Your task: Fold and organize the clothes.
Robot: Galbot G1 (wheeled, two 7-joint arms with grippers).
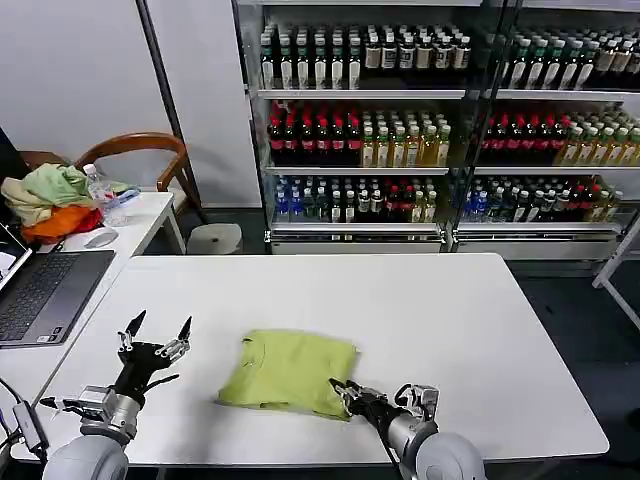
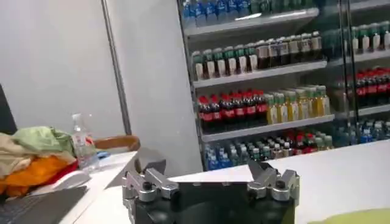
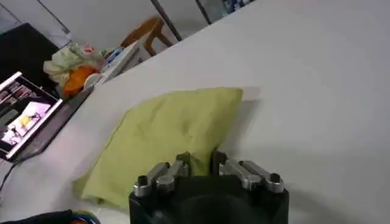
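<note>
The lime T-shirt [image 1: 290, 372] lies folded into a rough rectangle on the white table [image 1: 450, 330], near its front edge and a little left of centre. The right gripper [image 1: 345, 392] sits low at the shirt's near right corner, its jaws close together and pinching the fabric edge there, as the right wrist view also shows [image 3: 198, 159]. The left gripper [image 1: 156, 335] is raised above the table to the left of the shirt, well clear of it, pointing roughly level across the table with its jaws wide apart.
</note>
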